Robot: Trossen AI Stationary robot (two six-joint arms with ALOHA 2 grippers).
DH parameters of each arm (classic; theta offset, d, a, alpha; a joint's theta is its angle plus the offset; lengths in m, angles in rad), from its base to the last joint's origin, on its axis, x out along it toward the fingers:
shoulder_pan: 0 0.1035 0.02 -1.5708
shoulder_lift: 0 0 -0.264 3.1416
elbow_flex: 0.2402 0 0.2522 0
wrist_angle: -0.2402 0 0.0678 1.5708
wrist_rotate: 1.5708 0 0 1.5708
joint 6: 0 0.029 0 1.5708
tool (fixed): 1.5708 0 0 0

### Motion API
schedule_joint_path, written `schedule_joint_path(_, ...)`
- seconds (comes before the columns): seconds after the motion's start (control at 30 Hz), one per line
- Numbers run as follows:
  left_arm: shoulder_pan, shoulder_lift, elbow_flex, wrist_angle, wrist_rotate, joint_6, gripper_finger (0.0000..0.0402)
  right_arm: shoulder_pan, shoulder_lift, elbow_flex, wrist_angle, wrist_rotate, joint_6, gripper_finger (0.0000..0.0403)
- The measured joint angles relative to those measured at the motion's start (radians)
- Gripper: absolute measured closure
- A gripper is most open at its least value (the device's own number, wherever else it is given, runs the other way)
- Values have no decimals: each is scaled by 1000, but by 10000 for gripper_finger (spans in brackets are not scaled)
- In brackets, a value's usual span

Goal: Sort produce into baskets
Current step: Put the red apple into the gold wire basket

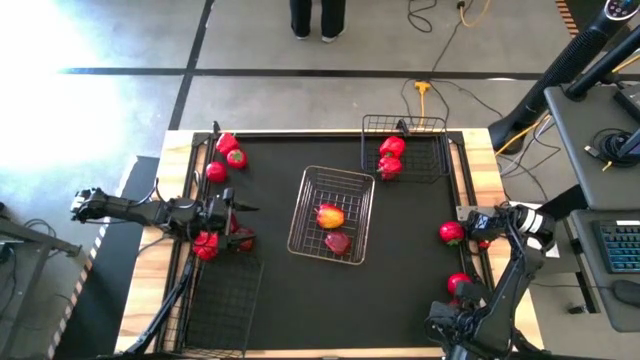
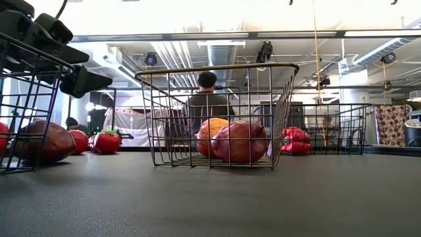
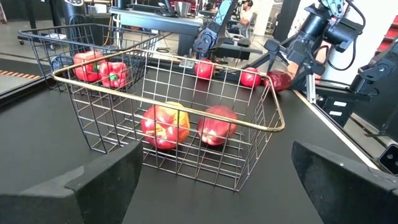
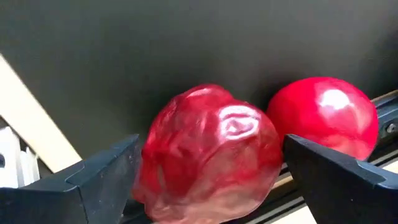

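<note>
The silvery basket (image 1: 356,200) stands mid-table and holds a yellow-red apple (image 1: 330,215) and a dark red apple (image 1: 338,242). A black basket (image 1: 428,150) at the far right holds two red peppers (image 1: 390,156). Another black basket (image 1: 225,300) stands at the near left. My right gripper (image 4: 212,149) is at the table's right edge, pointing down and open, one finger on each side of a dark red apple (image 4: 208,155). A round red fruit (image 4: 323,115) lies right beside that apple. My left gripper (image 3: 217,155) waits open at the left, facing the silvery basket. My right gripper's fingers (image 4: 99,177) come from above and stand close on either side of the dark red apple, which rests on the table by the edge rail. I cannot tell whether they touch it.
Three loose red pieces (image 1: 227,157) lie at the far left, and two more (image 1: 222,243) sit by the left arm at the near-left basket. One red fruit (image 1: 459,283) lies at the near right. A person (image 2: 207,99) stands beyond the far edge.
</note>
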State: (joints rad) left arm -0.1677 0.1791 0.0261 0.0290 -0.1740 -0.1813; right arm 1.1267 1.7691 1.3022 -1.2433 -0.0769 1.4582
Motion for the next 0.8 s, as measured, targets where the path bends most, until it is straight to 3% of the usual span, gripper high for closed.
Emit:
schedule_joint_path(0.17,0,0,0,0,0,0,9,0,0,-2,-4,-39,72,42)
schedule_joint_path(0.63,0,0,0,0,0,0,9,-2,0,-2,-16,-83,148,171)
schedule_joint_path(0.8,0,0,0,0,0,0,9,-3,-2,6,-65,-90,148,181)
